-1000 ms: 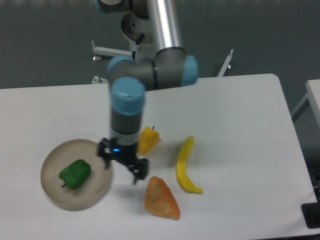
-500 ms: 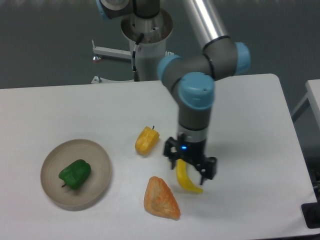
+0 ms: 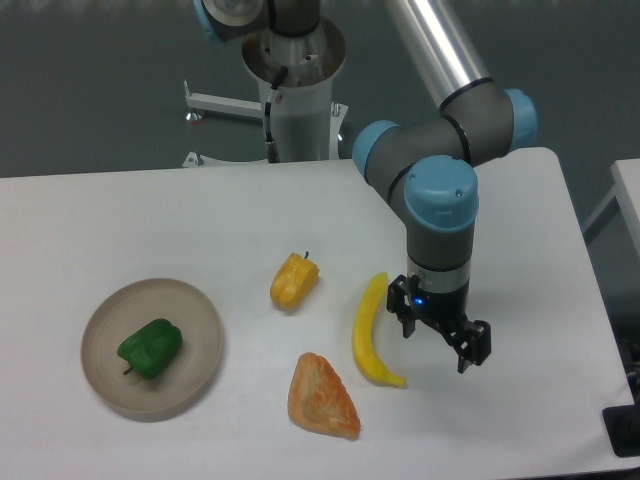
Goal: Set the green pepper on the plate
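The glossy green pepper (image 3: pixel 150 348) lay on the round beige plate (image 3: pixel 199 318), at 9 o'clock on the white desk (image 3: pixel 130 220); the hand (image 3: pixel 441 335) stood apart and held nothing, with a dark grey floor beyond the desk.

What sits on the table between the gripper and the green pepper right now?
In the camera view, the banana and the yellow-orange pepper lie between the gripper and the green pepper.

A single fixed camera looks down at a steep angle from the front edge of the white surface (image 3: pixel 150 220), facing the arm's base (image 3: pixel 300 90) at the far side. It stands at middling distance, taking in nearly the whole top.
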